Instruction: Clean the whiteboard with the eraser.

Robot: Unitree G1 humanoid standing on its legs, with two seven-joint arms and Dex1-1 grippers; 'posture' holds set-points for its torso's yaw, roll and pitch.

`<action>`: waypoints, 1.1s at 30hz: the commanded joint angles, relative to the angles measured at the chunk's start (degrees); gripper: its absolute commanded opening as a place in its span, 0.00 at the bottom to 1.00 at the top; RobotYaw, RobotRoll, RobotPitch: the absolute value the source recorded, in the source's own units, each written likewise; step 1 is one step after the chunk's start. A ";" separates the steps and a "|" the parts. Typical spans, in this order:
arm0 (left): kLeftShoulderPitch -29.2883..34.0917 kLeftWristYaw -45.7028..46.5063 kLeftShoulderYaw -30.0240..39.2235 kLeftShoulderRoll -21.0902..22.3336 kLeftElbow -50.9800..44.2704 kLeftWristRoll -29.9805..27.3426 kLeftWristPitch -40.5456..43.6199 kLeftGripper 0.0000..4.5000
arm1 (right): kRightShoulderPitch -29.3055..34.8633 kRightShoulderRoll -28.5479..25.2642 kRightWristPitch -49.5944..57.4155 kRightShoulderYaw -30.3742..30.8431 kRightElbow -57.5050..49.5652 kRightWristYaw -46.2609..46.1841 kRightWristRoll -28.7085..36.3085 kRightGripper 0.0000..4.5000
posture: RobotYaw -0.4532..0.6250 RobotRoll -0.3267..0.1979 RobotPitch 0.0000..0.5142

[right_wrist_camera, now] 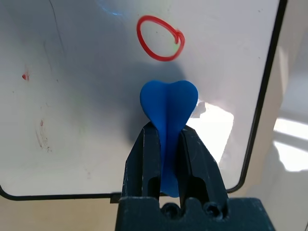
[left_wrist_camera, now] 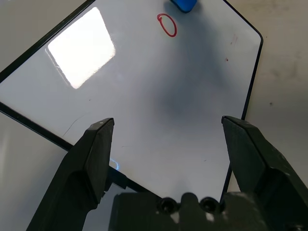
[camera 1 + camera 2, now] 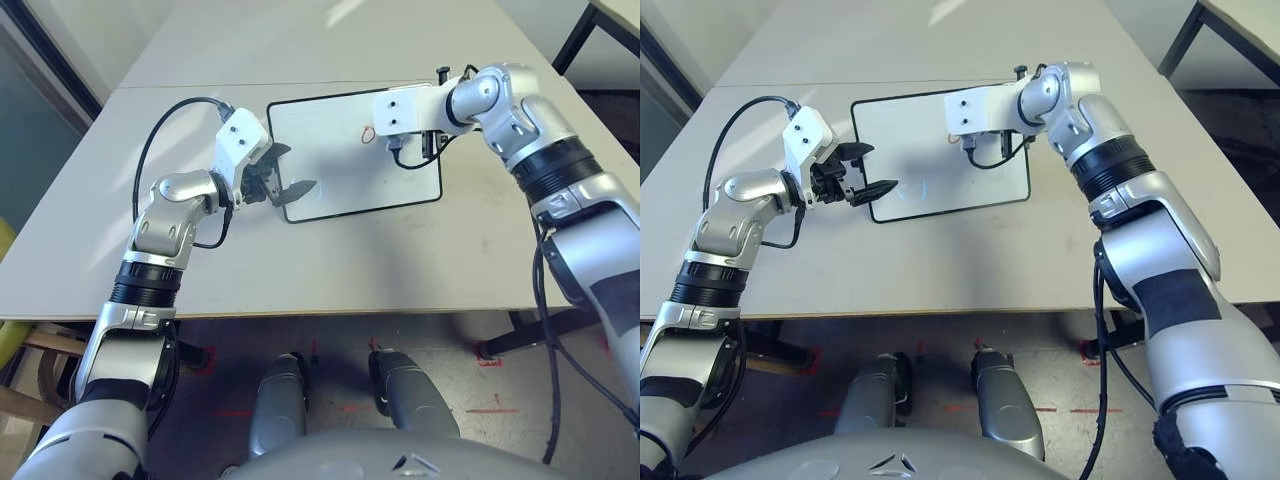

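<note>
Table: pale grey table seen from above, with a second table butted against its far edge; dark floor with red tape marks below the near edge.
Left pincer: the left pincer sits at the near-left corner of the whiteboard, its two black fingers spread wide apart with nothing between them. In the left wrist view the fingers straddle that corner of the board, hovering over frame and table.
Whiteboard: the whiteboard lies flat on the table between the two arms, slightly skewed, thin black frame all round. Its surface is mostly clean; faint reddish specks show near one edge in the right wrist view.
Red mark: a small red circle is drawn on the board, just ahead of the eraser's tip.
Eraser: the blue eraser is over the board, held upright on edge, its lobed end sticking out past the fingertips.
Right pincer: the right pincer is clamped tight on the eraser's pinched middle, above the far-right part of the board. The eraser does not touch the surface.
</note>
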 commanded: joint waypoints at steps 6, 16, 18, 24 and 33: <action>0.27 0.61 0.79 0.92 0.08 0.61 -0.15 1.00 | -2.41 2.20 -2.68 0.97 6.20 -2.66 -1.22 0.06 | 0.31 0.62 0.17; 0.97 1.23 1.16 1.13 -1.50 0.54 0.92 1.00 | -3.92 5.22 -4.53 1.40 11.06 -4.34 -2.10 0.06 | 0.33 0.62 0.18; 1.16 1.38 1.26 1.17 -1.92 0.50 1.20 1.00 | -4.23 5.86 -4.82 1.42 11.69 -4.54 -2.21 0.06 | 0.33 0.62 0.18; 1.50 1.80 1.44 1.20 -2.74 0.39 1.91 1.00 | -5.31 8.05 -5.53 1.57 12.93 -5.30 -2.36 0.06 | 0.34 0.62 0.19; 1.77 2.19 1.56 1.27 -3.54 0.20 2.67 1.00 | -5.65 10.20 -5.95 2.28 13.58 -6.15 -2.47 0.06 | 0.34 0.62 0.19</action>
